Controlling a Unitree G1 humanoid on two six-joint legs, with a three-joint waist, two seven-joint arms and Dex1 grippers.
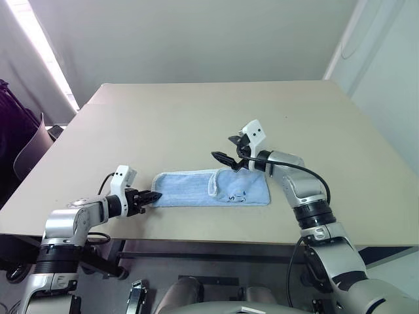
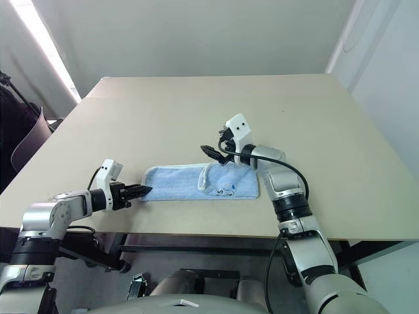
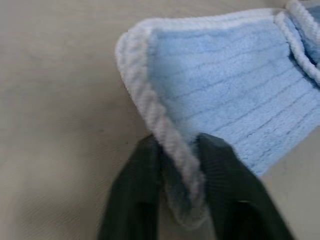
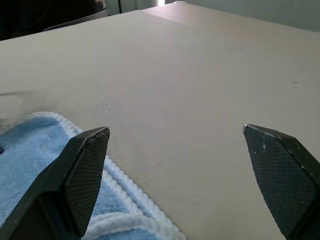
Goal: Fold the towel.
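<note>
Left pincer: [image 1: 154, 195] low over the near part of the tabletop, pointing along the surface toward the towel's left end; its two black fingers [image 3: 134, 200] are drawn in narrow and pinch the white corded edging at that end, one finger on each side of the cord.
Towel: [image 1: 190, 188] light blue cloth with white edging, lying flat as a long narrow strip across the near middle of the tabletop; its left end sits between the left pincer's fingers, its right end lies below and just beside the right pincer.
Towel fold: a white-edged flap lies doubled over around the middle of the strip, on the side toward the right pincer.
Towel mark: a small dark print [image 1: 236, 195] on the right part of the cloth, below the right pincer.
Right pincer: [image 1: 228, 150] raised above the towel's right part, not touching it, pointing to the left; its fingers [image 4: 82, 177] stand wide apart with nothing between them but bare tabletop beyond.
Tabletop: [image 1: 196, 118] plain beige, stretching far past both pincers.
Chair: [image 1: 29, 147] dark, off the tabletop's left edge, well apart from the left pincer.
</note>
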